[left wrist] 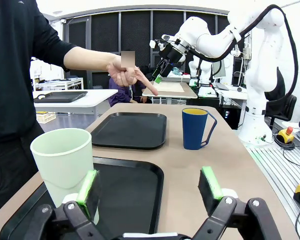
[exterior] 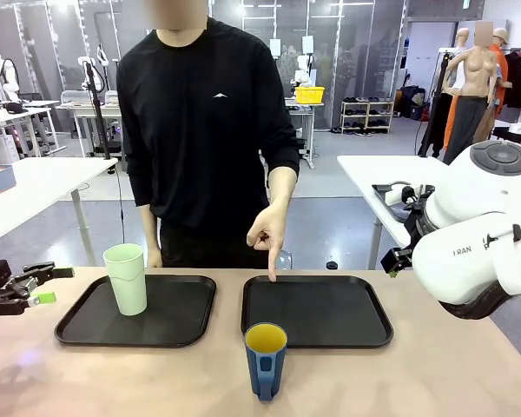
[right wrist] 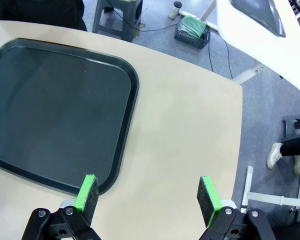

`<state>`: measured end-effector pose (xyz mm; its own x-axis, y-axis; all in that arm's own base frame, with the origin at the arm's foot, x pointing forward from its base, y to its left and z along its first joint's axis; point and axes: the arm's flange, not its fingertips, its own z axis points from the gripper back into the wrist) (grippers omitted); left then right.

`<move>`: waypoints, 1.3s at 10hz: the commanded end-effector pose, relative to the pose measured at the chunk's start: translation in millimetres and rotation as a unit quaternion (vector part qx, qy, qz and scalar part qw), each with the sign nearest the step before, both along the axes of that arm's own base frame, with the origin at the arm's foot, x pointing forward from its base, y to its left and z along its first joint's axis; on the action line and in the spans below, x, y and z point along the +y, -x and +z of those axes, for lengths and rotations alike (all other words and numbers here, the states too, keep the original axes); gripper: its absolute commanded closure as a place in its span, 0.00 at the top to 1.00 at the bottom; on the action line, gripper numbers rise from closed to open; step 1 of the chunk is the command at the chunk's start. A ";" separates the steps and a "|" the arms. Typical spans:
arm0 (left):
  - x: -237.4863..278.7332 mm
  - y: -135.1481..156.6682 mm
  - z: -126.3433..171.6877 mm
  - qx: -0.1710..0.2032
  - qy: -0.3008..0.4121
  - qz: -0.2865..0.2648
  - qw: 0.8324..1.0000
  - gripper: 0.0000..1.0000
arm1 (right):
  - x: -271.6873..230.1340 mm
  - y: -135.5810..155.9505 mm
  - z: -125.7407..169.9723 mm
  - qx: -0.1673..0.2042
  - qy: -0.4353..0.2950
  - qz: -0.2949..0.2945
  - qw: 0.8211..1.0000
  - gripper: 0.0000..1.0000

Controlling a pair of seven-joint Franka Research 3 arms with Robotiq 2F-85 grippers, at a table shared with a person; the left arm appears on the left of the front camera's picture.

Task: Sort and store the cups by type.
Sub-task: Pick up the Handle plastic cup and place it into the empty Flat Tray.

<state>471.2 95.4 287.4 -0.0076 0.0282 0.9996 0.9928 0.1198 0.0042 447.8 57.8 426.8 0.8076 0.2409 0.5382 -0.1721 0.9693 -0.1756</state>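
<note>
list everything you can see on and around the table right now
table: one, tan, under everything
trays: two, black, side by side on the table, left tray and right tray
tumbler: one, mint green, upright on the left tray, near its middle
mug: one, dark blue with yellow inside, on the table in front of the right tray
hand: one, the person's, pointing down at the right tray's far rim
left gripper: one, black with green pads, open, near the tumbler
right gripper: one, same colours, open, above the right tray's edge
</note>
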 end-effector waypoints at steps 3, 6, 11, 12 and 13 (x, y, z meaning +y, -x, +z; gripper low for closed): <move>-0.3 -1.9 1.0 -0.002 -0.001 -0.001 1.000 1.00 | 0.1 0.0 0.3 0.000 0.003 0.002 1.000 1.00; -0.3 -1.9 1.0 -0.002 -0.001 -0.001 1.000 1.00 | 0.1 0.0 0.3 0.000 0.003 0.002 1.000 1.00; 13.9 20.5 24.7 0.007 -0.102 0.033 0.994 1.00 | 0.1 0.0 0.3 0.000 0.003 0.002 1.000 1.00; 19.2 28.7 32.5 0.005 -0.160 0.049 0.986 1.00 | 0.1 0.0 0.3 0.000 0.003 0.002 1.000 1.00; 22.2 36.5 39.3 0.011 -0.197 0.060 0.978 1.00 | 0.1 0.0 0.3 0.000 0.003 0.002 1.000 1.00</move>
<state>452.1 130.3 314.6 -0.0180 -0.2572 0.9662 0.9770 0.2010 0.0717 447.8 57.8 426.7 0.8077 0.2410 0.5382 -0.1722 0.9693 -0.1756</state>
